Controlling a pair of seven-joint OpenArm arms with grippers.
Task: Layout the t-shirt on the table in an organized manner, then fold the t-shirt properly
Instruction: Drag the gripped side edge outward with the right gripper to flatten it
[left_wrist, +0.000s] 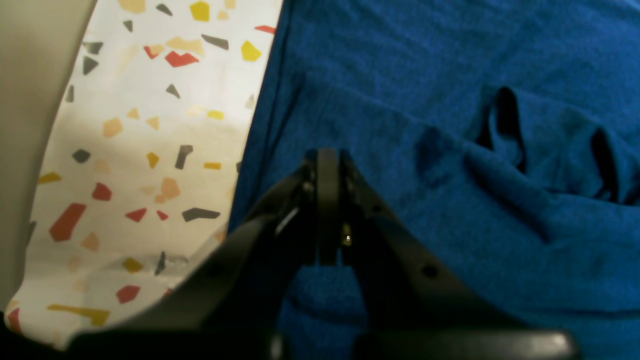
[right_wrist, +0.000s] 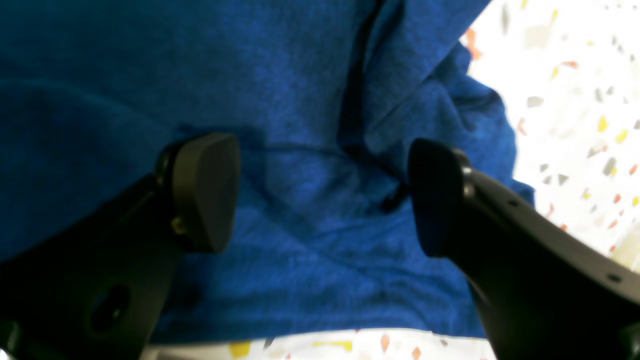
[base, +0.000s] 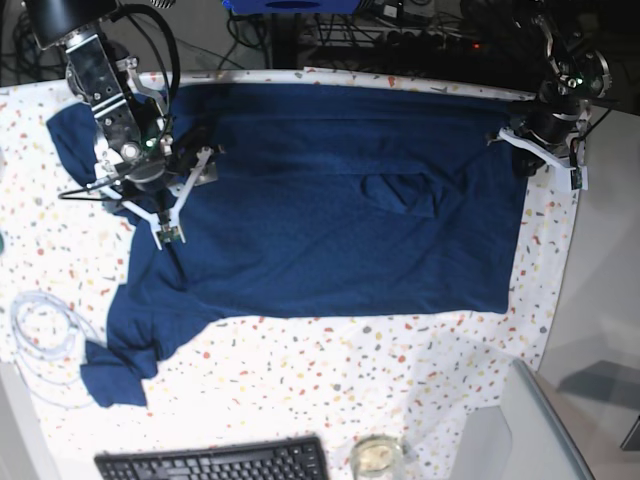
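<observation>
The shirt (base: 330, 215) lies spread across the table (base: 300, 380), 1 sleeve bunched. The left gripper (left_wrist: 327, 160) is closed over its hem edge; the right gripper (right_wrist: 320, 192) hangs spread above the fabric, holding nothing.

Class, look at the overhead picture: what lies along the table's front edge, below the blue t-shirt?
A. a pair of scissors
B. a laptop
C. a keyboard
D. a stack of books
C: a black keyboard lies on the speckled table, in front of the t-shirt.
</observation>
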